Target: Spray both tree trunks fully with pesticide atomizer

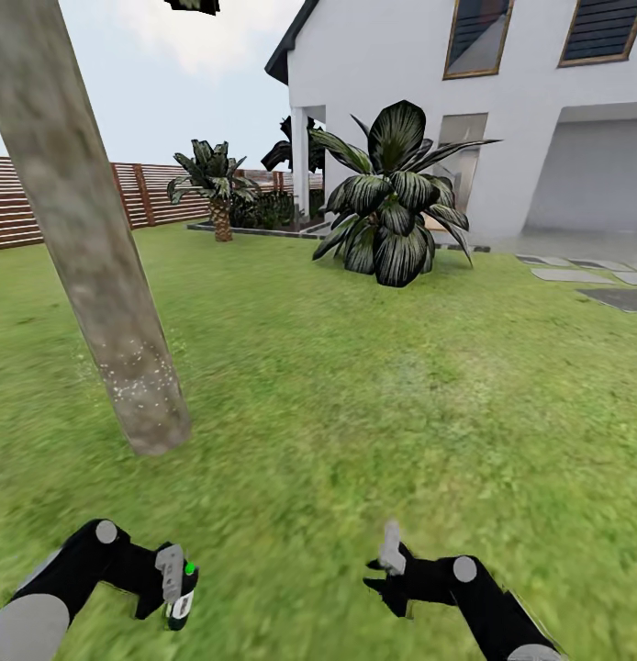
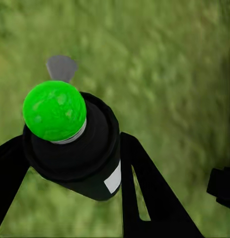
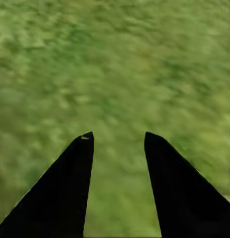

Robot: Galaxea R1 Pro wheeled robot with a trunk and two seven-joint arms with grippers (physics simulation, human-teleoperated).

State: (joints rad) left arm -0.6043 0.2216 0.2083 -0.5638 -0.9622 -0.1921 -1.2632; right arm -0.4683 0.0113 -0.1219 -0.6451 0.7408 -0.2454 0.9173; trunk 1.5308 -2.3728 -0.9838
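Observation:
A thick mottled tan-grey tree trunk (image 1: 89, 239) leans up from the lawn at the left of the head view, with pale specks on its lower part. My left gripper (image 1: 176, 578) is low at the left, shut on the pesticide atomizer (image 1: 183, 592), a black bottle with a green cap and a white label. In the left wrist view the atomizer (image 2: 77, 144) sits between the black fingers (image 2: 144, 193), green cap (image 2: 54, 110) towards the camera. My right gripper (image 1: 385, 571) hangs low at the right, open over grass, its two black fingertips (image 3: 82, 148) apart and holding nothing.
Green lawn spreads ahead. A big dark-leaved bush (image 1: 392, 197) stands before the white house (image 1: 502, 101). A short palm (image 1: 215, 188) grows by the brown slat fence (image 1: 43, 197) at the back left. Grey paving slabs (image 1: 594, 280) lie at the right.

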